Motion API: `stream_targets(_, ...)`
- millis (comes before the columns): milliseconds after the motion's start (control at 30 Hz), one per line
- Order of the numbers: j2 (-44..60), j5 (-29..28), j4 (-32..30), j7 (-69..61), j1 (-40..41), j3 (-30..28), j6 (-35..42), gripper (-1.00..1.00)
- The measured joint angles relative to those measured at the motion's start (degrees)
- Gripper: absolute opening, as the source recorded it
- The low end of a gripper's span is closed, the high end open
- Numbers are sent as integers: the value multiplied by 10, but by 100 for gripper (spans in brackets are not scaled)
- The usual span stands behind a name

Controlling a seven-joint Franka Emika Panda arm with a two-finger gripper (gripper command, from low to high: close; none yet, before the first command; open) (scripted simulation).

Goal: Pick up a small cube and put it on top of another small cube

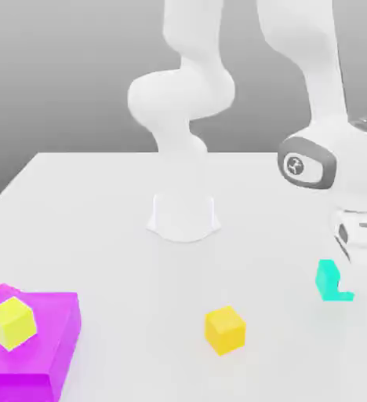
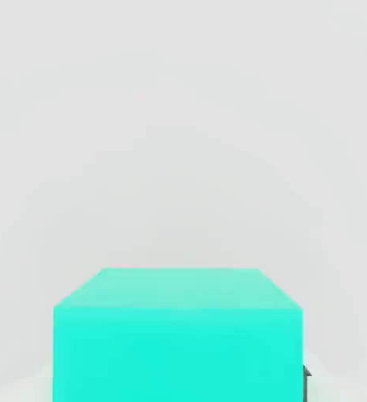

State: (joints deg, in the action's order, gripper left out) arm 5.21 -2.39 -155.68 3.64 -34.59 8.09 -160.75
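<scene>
A teal small cube (image 1: 326, 279) lies near the table's edge on the exterior view's right. My gripper (image 1: 340, 273) has come down over it, and a white finger covers part of the cube. In the hand view the teal cube (image 2: 179, 338) sits right between the jaws, with a dark fingertip (image 2: 306, 375) against its side, so the gripper is shut on it. A yellow small cube (image 1: 224, 330) rests on the table to the exterior view's left of the teal one, apart from it.
A large magenta block (image 1: 53, 330) stands at the front on the exterior view's left, with a yellow-green cube (image 1: 10, 322) on top of it. The arm's white base (image 1: 183, 216) is at the middle back of the white table (image 1: 100, 228).
</scene>
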Motion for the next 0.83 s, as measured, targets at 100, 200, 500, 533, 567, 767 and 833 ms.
stream_targets(100,-29,16,-8,51,41,-22,21,-100)
stream_targets(200,-53,24,-15,116,80,-45,38,-100)
stream_targets(500,-124,18,-36,333,196,-106,86,-100)
stream_targets(533,-117,18,-37,345,201,-110,79,-100)
stream_targets(567,-103,19,-37,350,204,-112,65,-100)
stream_targets(767,-10,32,-35,347,209,-109,-26,100)
stream_targets(833,-10,32,-35,347,209,-109,-26,100)
